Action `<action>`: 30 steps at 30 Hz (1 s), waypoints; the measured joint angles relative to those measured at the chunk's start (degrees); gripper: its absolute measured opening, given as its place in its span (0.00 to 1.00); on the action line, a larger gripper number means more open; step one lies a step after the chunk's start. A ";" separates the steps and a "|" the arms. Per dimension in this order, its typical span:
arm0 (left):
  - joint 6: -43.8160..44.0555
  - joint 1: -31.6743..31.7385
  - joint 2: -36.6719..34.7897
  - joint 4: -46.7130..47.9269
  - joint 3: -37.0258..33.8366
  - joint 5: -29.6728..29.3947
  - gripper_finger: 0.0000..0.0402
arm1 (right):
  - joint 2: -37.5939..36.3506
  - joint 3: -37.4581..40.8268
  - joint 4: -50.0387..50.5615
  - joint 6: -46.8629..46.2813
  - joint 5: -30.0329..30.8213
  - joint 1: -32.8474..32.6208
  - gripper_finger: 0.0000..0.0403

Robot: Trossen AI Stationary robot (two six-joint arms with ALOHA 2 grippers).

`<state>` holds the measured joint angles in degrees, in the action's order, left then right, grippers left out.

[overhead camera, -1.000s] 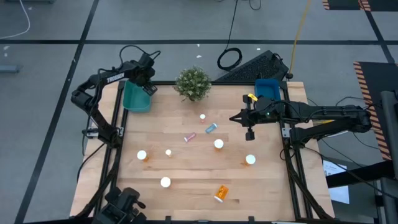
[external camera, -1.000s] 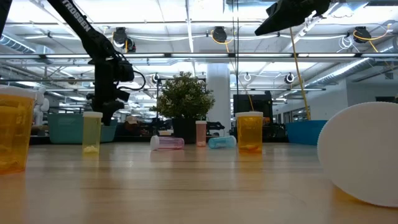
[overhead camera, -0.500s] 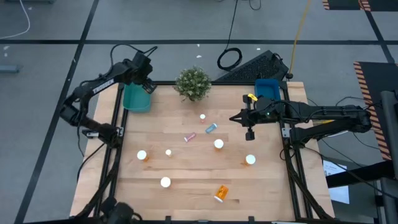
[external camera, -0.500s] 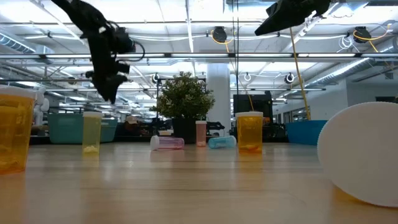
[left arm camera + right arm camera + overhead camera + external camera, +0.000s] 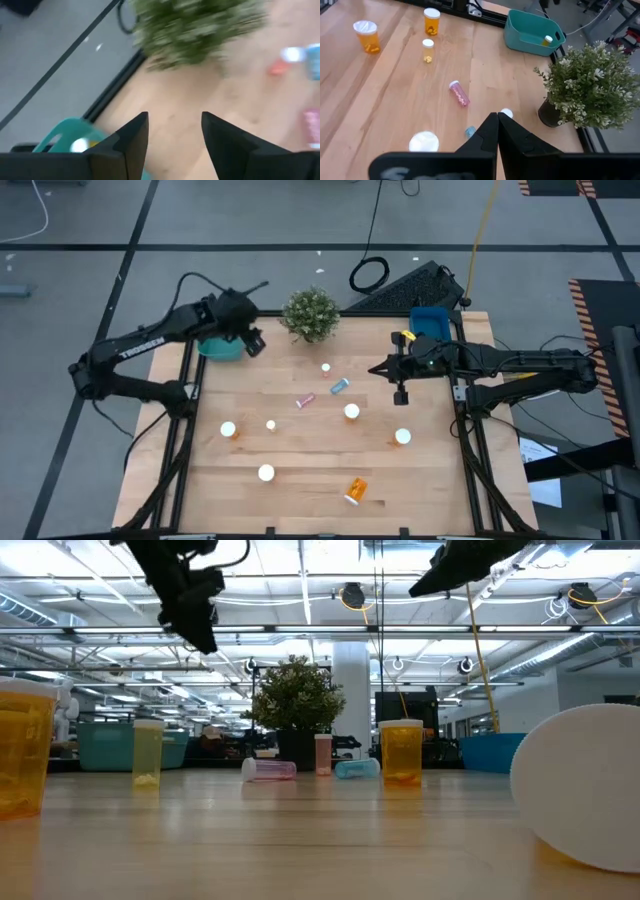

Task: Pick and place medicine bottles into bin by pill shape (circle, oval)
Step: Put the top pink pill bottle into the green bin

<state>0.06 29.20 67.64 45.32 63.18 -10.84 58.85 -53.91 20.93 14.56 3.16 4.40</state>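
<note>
Table [image 5: 310, 470]: pale wood planks, dark metal frame round the edge.
Teal bin [image 5: 532, 34]: smooth plastic, rectangular, at the far left corner; one small white-capped bottle [image 5: 548, 39] inside.
Blue bin [image 5: 430, 321]: plastic, far right corner, beside the right arm.
Bottles [image 5: 352, 412]: small cylinders, round white caps, mostly translucent orange; scattered over the table's middle and near half, most upright.
Pink bottle [image 5: 305, 401]: lying on its side near the centre.
Light blue bottle [image 5: 340, 386]: lying on its side, just beside the pink one.
Orange bottle [image 5: 355, 491]: on its side near the front edge.
Plant [image 5: 310, 313]: bushy green, dark pot, far edge between the bins.
Left gripper [image 5: 252, 343]: raised just past the teal bin, near the plant; fingers parted, nothing between them.
Right gripper [image 5: 382, 370]: raised above the table's right side, fingers pressed together, empty.
</note>
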 joint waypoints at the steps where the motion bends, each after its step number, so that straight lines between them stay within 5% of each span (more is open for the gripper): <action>1: 0.49 -1.77 0.00 -0.29 0.00 -0.43 0.44 | 0.30 -0.04 -0.30 -0.45 0.02 0.00 0.00; 16: 3.69 -21.10 1.99 -8.40 -0.26 -7.60 0.42 | 15.78 -0.02 -10.60 -1.46 4.32 2.76 0.10; 30: 0.45 -23.92 2.12 -35.56 -16.12 -7.55 0.42 | 27.36 -0.02 -14.30 0.16 -2.12 9.32 0.19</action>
<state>0.51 5.28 69.76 9.76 47.06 -18.39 86.21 -53.93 6.62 14.72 1.04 13.72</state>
